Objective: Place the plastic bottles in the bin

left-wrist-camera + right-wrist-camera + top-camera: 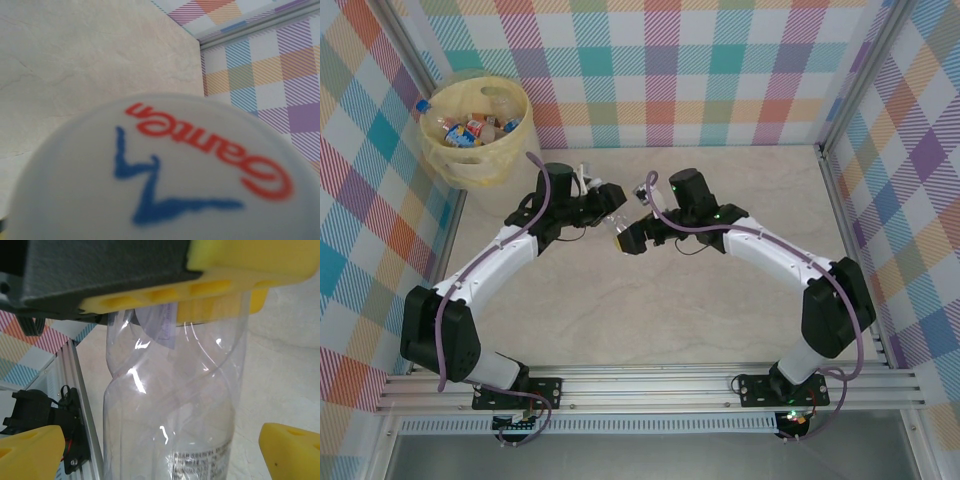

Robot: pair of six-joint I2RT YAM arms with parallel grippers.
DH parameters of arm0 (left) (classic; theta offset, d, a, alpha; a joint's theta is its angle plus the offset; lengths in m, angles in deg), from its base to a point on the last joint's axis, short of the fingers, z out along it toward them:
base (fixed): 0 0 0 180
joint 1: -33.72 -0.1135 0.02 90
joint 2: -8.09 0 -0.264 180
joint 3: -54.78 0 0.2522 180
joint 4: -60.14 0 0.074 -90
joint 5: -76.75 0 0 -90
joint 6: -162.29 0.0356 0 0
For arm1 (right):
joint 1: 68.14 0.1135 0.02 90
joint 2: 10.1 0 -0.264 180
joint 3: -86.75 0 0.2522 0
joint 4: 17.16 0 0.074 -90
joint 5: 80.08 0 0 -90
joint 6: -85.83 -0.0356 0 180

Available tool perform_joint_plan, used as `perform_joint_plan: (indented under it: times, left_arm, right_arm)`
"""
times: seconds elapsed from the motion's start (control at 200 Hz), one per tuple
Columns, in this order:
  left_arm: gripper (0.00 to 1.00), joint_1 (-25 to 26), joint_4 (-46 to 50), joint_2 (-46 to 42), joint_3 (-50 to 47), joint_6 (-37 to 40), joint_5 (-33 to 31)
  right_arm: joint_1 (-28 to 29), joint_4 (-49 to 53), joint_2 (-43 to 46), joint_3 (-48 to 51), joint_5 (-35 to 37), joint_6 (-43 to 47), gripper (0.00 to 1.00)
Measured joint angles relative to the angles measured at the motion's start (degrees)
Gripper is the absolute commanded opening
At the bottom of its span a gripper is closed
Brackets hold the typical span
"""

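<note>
Gripping a clear plastic bottle [170, 405] near its neck, the left gripper [608, 208] holds it over the middle of the pale marble-look table [720, 310], the bottle's white cap [165, 170], printed in red and blue, close to the left wrist camera. The right gripper [160, 447] stands wide open around the bottle's body, its yellow fingers [292, 450] clear on both sides. More small labelled plastic bottles [470, 128] lie in the round pale-yellow bag-lined bin [445, 165] at the far left corner.

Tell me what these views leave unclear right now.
- Left claw: blurred cap blocks left wrist view.
- Bottle base: cut off, right wrist view's bottom edge.
- Bin contents: too small to count.
</note>
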State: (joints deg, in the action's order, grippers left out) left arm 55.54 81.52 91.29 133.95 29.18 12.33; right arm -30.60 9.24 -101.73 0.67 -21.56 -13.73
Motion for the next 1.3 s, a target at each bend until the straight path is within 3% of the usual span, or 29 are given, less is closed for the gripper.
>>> perform_joint_plan:
  times: [0.345, 0.67, 0.99, 1.3]
  left_arm:
    - [0.52, -5.4, 9.9, -1.4, 5.7, 3.2, -8.4]
    - [0.52, -12.9, 11.9, -3.6, 15.3, 7.0, -18.3]
    - [0.55, -20.4, 10.3, 0.9, 29.8, 12.8, -29.0]
    - [0.55, -24.0, 0.5, 9.5, 37.8, 23.3, -45.5]
  right_arm:
    - [0.0, -3.6, 11.6, 5.4, 10.7, -0.9, 1.0]
    - [0.0, -7.3, 18.8, 8.8, 21.5, -3.3, 1.0]
    - [0.0, -6.9, 19.1, 10.0, 25.7, -3.8, 1.0]
    - [0.0, -6.2, 19.1, 10.4, 27.8, -3.9, 1.0]
